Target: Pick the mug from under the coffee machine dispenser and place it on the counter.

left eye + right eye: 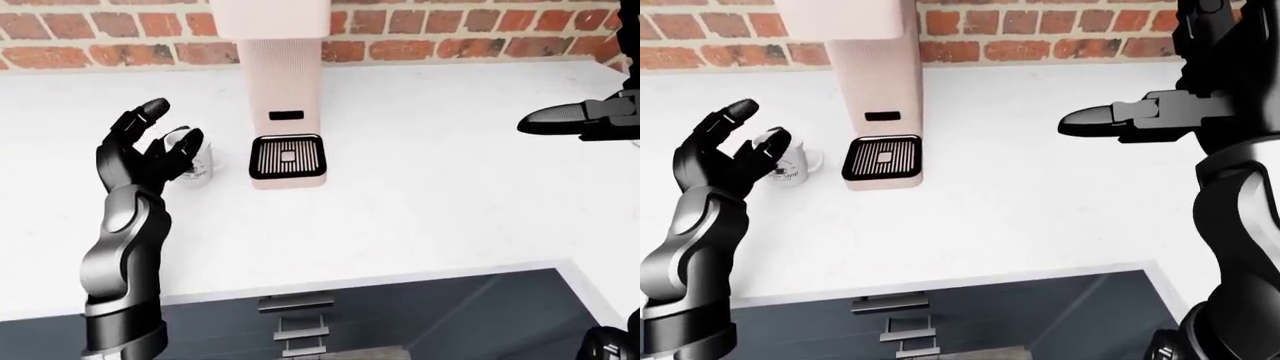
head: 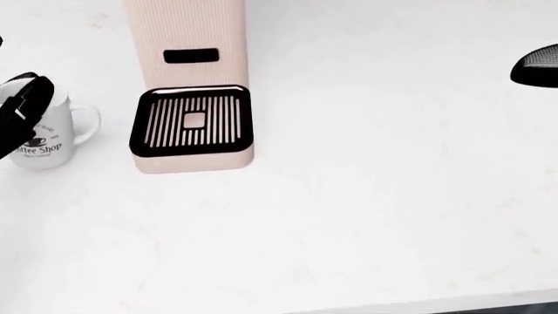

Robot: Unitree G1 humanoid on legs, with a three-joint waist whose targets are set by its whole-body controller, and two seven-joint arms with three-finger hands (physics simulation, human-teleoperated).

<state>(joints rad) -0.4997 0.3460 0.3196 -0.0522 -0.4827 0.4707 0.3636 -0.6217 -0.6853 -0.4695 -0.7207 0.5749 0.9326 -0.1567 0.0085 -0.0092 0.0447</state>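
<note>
while mug [image 2: 45, 134] sits on counter [image 2: 366, 216] left of coffee machine [image 2: 193, 124], left hand [image 1: 725, 146] hovers beside it, fingers spread, holding nothing.

We see the left hand [image 1: 150, 146] covering part of the mug [image 2: 45, 134]; the coffee machine [image 1: 284, 90] top is cropped.

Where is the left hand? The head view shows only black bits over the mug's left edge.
Observer: The left hand is open, with its fingers spread beside the mug, not closed round it.
Operator: And the black shape at the right edge?
Observer: That is the right hand, held out flat over the counter, well to the right of the machine, with nothing in it.
</note>
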